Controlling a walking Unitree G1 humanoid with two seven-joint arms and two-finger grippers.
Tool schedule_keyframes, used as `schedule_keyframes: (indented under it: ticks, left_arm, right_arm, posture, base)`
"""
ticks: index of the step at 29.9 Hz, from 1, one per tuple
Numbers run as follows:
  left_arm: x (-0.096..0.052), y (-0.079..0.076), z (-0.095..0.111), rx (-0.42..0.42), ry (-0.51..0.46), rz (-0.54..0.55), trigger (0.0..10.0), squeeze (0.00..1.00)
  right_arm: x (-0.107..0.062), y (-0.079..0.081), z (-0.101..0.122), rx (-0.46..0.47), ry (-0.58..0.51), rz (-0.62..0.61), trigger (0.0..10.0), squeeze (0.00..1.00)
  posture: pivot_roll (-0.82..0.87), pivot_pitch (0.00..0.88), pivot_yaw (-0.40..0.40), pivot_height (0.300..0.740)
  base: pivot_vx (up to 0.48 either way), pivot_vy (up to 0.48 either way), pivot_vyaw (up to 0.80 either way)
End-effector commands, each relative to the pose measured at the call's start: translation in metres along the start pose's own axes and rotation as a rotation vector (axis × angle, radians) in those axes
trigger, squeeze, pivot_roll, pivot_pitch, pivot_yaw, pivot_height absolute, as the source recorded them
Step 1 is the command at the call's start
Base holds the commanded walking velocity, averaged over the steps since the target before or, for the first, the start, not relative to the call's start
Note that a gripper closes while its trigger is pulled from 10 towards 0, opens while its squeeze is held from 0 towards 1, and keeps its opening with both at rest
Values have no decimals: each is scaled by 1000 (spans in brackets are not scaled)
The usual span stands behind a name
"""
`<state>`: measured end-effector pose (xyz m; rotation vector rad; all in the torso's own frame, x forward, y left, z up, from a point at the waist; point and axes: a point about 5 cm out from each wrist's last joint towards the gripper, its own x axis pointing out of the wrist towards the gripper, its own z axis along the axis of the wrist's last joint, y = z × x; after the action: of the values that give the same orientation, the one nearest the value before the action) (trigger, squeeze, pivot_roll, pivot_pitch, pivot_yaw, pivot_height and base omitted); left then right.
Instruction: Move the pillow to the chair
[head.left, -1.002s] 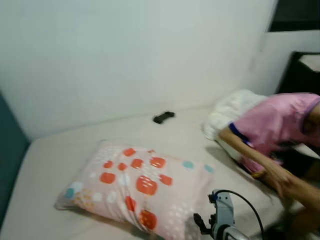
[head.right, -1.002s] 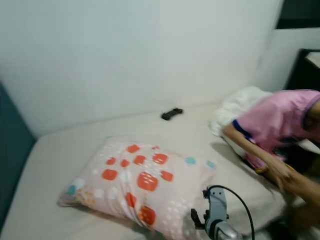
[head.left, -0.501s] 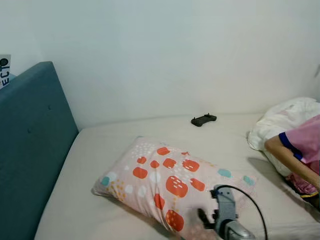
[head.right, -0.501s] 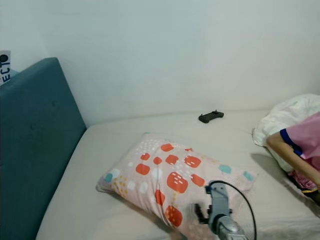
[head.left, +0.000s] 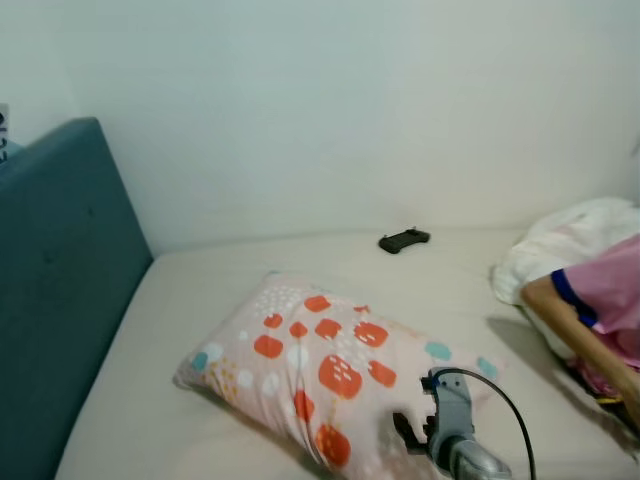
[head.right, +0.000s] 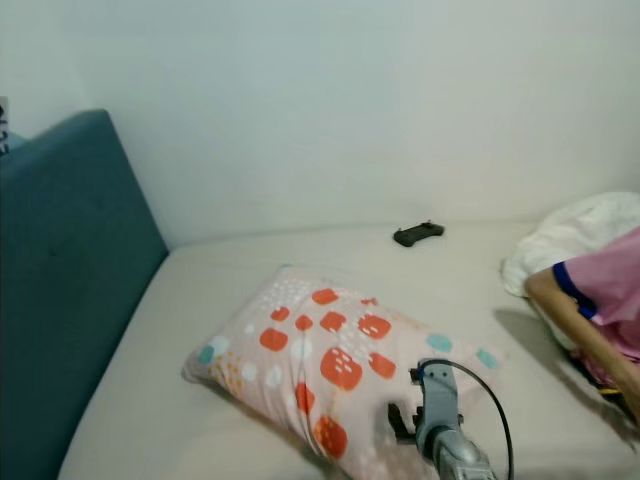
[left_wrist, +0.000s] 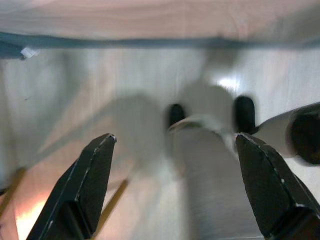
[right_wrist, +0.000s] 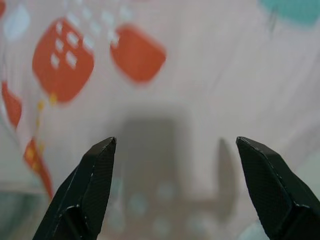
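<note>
Left eye view: bed (head.left: 200, 290), beige, bearing the pillow (head.left: 320, 365) near its middle, patterned red and teal; headboard (head.left: 60, 290) at left; person's arm (head.left: 580, 330) at right; small controller (head.left: 404, 240) by the wall. Step, by judgement: approach to grasp; next, descend and pinch fabric. Right gripper (right_wrist: 175, 195) spread wide over the pillow, holding nothing. Left gripper (left_wrist: 172, 185) spread wide, idle.

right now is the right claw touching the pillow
Apart. In the right wrist view the right claw is open, its two black fingers spread wide with the spotted pillow beyond their tips and its shadow cast on the fabric between them.
</note>
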<state>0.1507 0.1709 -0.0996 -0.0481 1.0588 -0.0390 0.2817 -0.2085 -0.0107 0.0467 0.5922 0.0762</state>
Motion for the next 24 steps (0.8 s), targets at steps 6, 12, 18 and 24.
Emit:
schedule_keyframes:
  ticks: [6, 12, 18, 24]
  left_arm:
    - [-2, 7, -7, -4, 20, 18, 10000, 0]
    - [-2, 4, -7, 16, 26, -6, 10000, 0]
    - [-1, 1, -8, -10, 27, -17, 10000, 0]
    - [-1, -1, -9, -9, 30, -25, 10000, 0]
  right_arm:
    - [2, 6, 1, 17, -11, 12, 10000, 0]
    - [1, 3, 0, 17, 13, -21, 10000, 0]
    - [1, 1, -4, 13, 37, -41, 10000, 0]
    - [0, -4, -5, -1, 55, -92, 10000, 0]
  posture:
    - [-120, 22, 13, 740]
    - [-127, 24, 12, 740]
    - [-129, 25, 11, 740]
    - [-129, 26, 12, 740]
  base:
    - [0, 0, 788]
    - [0, -320, 242]
    - [0, 0, 0]
    - [0, 0, 0]
